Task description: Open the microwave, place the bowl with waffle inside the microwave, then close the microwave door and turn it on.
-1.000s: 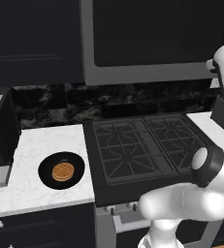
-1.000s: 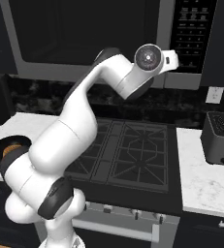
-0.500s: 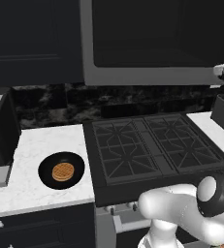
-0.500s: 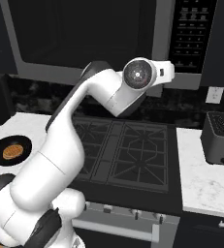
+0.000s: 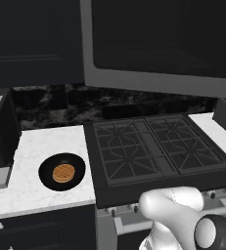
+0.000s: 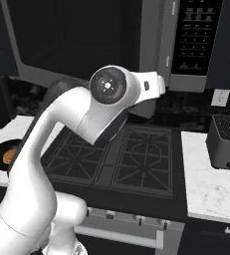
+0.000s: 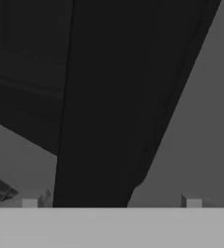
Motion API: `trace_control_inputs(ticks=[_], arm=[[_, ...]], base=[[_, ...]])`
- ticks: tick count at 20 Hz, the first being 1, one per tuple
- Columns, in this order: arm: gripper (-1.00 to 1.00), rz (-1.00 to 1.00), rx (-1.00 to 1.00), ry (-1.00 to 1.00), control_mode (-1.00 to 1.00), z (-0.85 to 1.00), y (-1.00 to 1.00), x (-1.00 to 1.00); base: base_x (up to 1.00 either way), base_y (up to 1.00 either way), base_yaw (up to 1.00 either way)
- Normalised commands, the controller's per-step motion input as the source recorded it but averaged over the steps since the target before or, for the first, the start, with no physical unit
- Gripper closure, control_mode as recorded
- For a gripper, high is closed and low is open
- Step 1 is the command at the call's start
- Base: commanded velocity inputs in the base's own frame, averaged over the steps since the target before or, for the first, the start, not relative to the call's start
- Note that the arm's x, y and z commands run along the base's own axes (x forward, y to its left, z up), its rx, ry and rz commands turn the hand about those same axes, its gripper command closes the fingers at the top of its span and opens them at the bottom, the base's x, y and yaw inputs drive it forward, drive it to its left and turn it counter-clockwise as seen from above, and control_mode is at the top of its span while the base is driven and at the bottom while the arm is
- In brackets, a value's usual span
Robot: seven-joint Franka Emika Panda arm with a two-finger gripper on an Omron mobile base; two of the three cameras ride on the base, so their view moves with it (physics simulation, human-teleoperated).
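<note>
Fingers (image 7: 193, 203) spread wide, gripping nothing: hand view has both tips far apart at the bottom, with a dark bar ahead running bottom to top, leaning right, grey surface on its right. Can't tell what the bar is.

Right base view: hand sits at the free edge of the microwave door (image 6: 76, 45). Door looks swung partly out, hinged left, upright, long axis horizontal. Control panel (image 6: 196, 40) is beside it, toaster (image 6: 228, 142) on the right tabletop.

Left base view: microwave (image 5: 163, 49) above the stove (image 5: 153, 151). Bowl (image 5: 61, 172) sits upright on the left tabletop (image 5: 41, 141), just beside the stove, waffle (image 5: 63, 173) flat inside it.
</note>
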Motion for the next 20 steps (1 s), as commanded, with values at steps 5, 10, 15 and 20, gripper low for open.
trace_control_inputs(ticks=[5, 10, 15, 20], arm=[[1.00, -0.01, -0.26, 0.00, -1.00, 0.00, 1.00, -1.00], [1.00, -0.05, -0.28, 0.01, -1.00, 0.00, 1.00, -0.92], [-1.00, -0.09, -0.29, 0.09, -1.00, 0.00, 1.00, -0.71], [-1.00, -0.05, -0.14, 0.16, -1.00, 0.03, 0.62, -0.86]], base=[[0.00, 0.00, 0.00], [0.00, 0.00, 0.00], [0.00, 0.00, 0.00], [0.00, 0.00, 0.00]])
